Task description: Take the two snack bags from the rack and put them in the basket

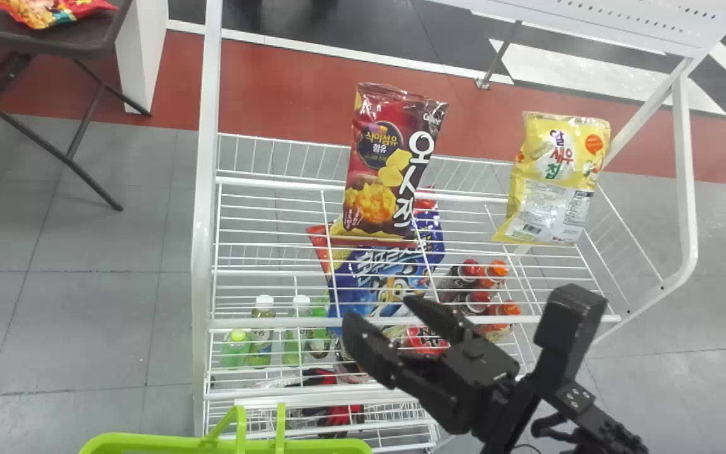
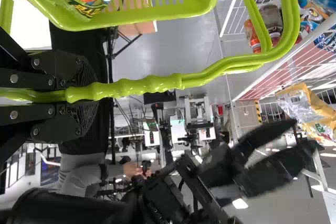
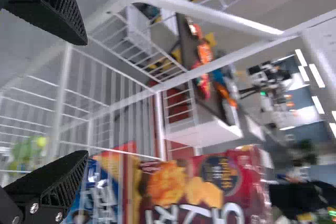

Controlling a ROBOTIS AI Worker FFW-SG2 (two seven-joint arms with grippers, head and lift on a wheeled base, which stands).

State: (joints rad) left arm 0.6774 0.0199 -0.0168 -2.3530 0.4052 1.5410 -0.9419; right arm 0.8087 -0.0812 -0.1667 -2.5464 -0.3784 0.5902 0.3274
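Snack bags [image 1: 394, 167] (one red, one yellow) were racked; the basket handle [image 2: 152, 84] was pinched by the left gripper [image 2: 86, 96], the right gripper [image 1: 383, 310] spread.

The rack [image 1: 204, 252] is metal wire and tube under a smooth white coat with a slight sheen. On it, the dark red snack bag [image 1: 379, 183] and the yellow snack bag [image 1: 558, 170] are glossy, creased film; the bottles [image 1: 261, 340] below are smooth, shiny plastic. Before the rack, the basket [image 1: 161, 443] is glossy plastic, its handle [image 2: 149, 85] smooth but for a ridged grip. The right gripper [image 1: 380, 312], near the rack, looks matt, with ribbed fingers. Left of the rack, the table [image 1: 101, 44] has a smooth, dull top.
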